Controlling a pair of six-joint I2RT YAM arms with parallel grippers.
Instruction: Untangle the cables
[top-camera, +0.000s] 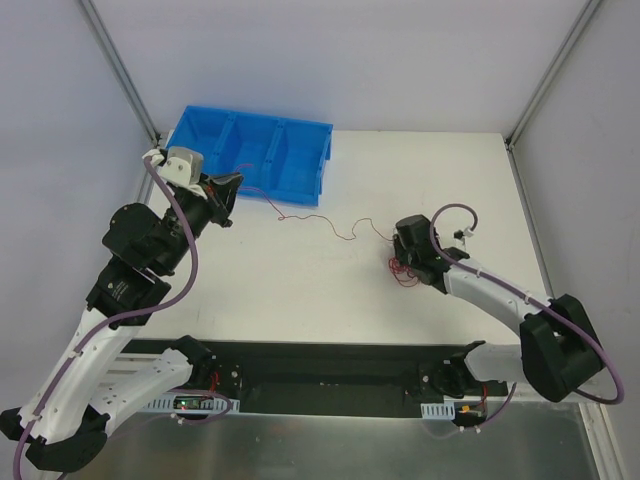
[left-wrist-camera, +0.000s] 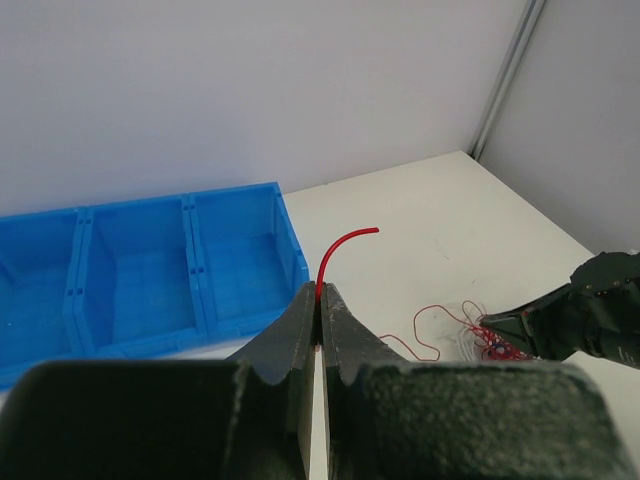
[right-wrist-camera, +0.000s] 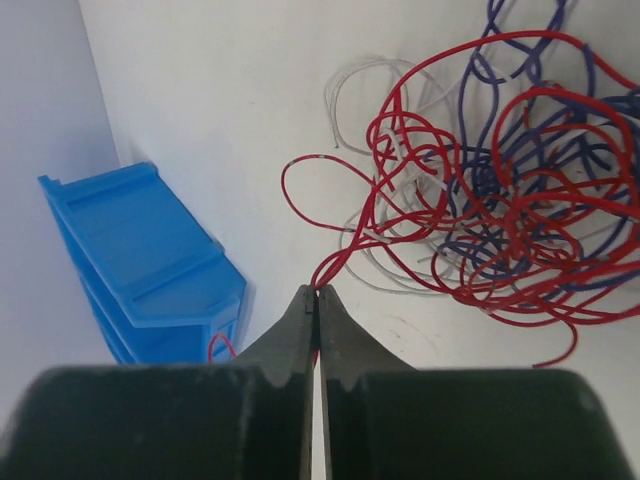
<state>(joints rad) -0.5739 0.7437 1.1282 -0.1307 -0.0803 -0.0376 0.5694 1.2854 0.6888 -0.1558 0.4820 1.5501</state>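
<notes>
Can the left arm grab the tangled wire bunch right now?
Probably not. The left arm's jaws are shut on a red wire by the blue bin, well away from the bunch, and the right arm's jaws are clamped there.

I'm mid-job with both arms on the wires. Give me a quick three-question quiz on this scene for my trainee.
1. True or false: the left hand is shut on a red wire.
2. How many compartments does the blue bin have?
3. Beside the tangle, the right hand pinches a strand that is: A red, B white, C purple.
Key: 1 true; 2 three; 3 A.
</notes>
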